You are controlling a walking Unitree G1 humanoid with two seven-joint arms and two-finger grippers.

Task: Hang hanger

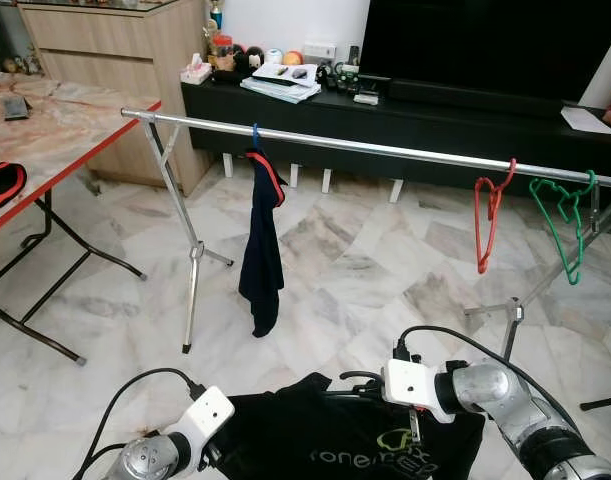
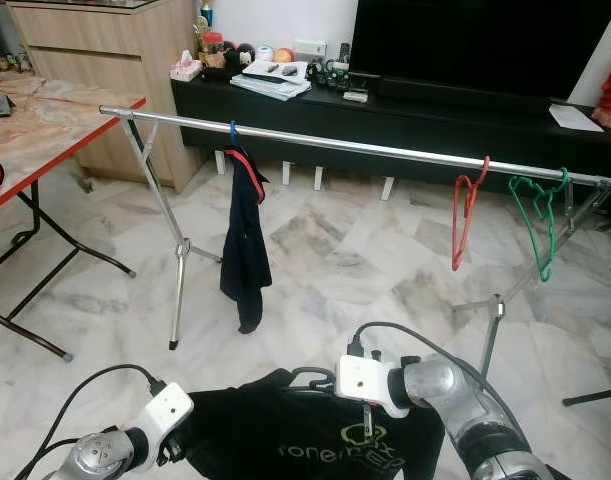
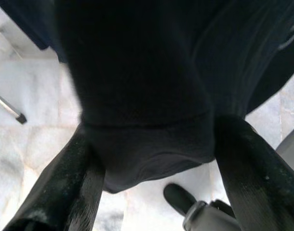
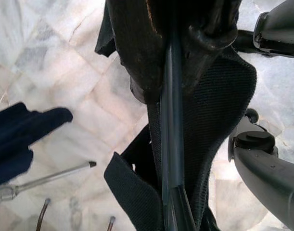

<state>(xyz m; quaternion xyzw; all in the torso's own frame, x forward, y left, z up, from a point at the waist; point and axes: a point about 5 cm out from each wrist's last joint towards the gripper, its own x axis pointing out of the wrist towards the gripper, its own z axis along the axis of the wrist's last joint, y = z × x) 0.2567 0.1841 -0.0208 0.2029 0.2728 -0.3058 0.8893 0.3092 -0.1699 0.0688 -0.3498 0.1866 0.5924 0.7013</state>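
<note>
Only the right gripper carries the black T-shirt low before the clothes rail, left gripper open around its cloth, right gripper clamping its hanger; next, lift its hook onto the bare rail mid-span.

You were in home living room. Polished marble-tile floor ran throughout. Large black television screen stood on long low black media console, cluttered with papers and small ornaments. Light wooden cabinet sat beside it. Marble-patterned folding table with red edge stood nearby. Chrome clothes-drying rail held dark navy garment.
</note>
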